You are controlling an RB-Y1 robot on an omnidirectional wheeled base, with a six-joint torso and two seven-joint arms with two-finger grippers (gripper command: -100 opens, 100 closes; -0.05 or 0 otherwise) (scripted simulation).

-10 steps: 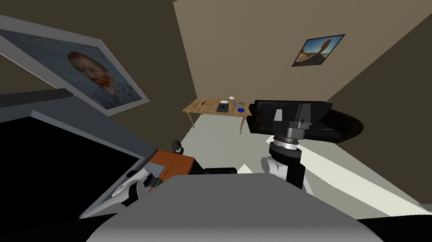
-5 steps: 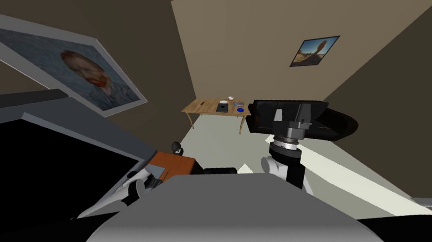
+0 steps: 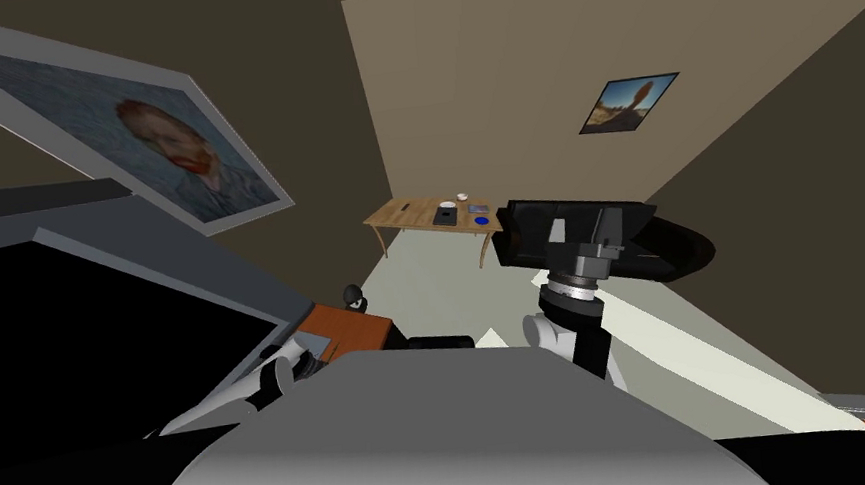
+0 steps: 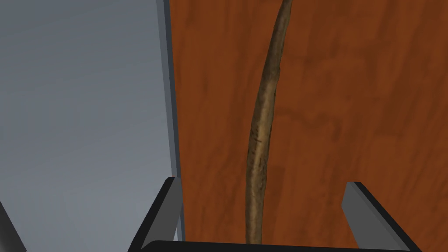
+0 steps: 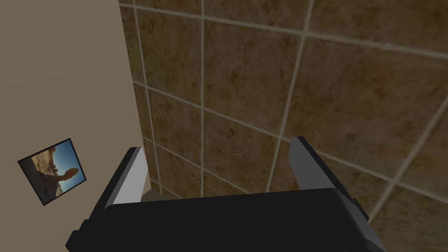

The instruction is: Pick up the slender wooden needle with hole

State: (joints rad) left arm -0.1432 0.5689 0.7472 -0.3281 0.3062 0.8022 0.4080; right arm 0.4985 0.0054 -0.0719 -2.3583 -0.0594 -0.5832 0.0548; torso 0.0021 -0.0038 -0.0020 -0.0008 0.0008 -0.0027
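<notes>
- Our left gripper (image 4: 262, 181) hangs low on our left, close over the surface. Its two thin grey fingers (image 4: 168, 205) are spread wide and grip nothing.
- Our right gripper (image 5: 216, 146) is raised ahead of us on the right, well apart from the work. Its fingers also stand apart with nothing between them.
- Beneath the left gripper lies a reddish-brown, wood-grained surface (image 4: 350, 87). In the head view it shows as an orange-brown top at our lower left.
- On that surface sits a flat, plain grey panel (image 4: 78, 109). Its straight edge runs away from the gripper, starting just beside one finger.
- The slender, gently curved brown wooden needle (image 4: 264, 109) lies flat on the bare wood between the left gripper's two fingers, touching neither. One end disappears under the gripper's dark body. The rest stretches away from it, roughly alongside the grey panel's edge but apart from it.
</notes>
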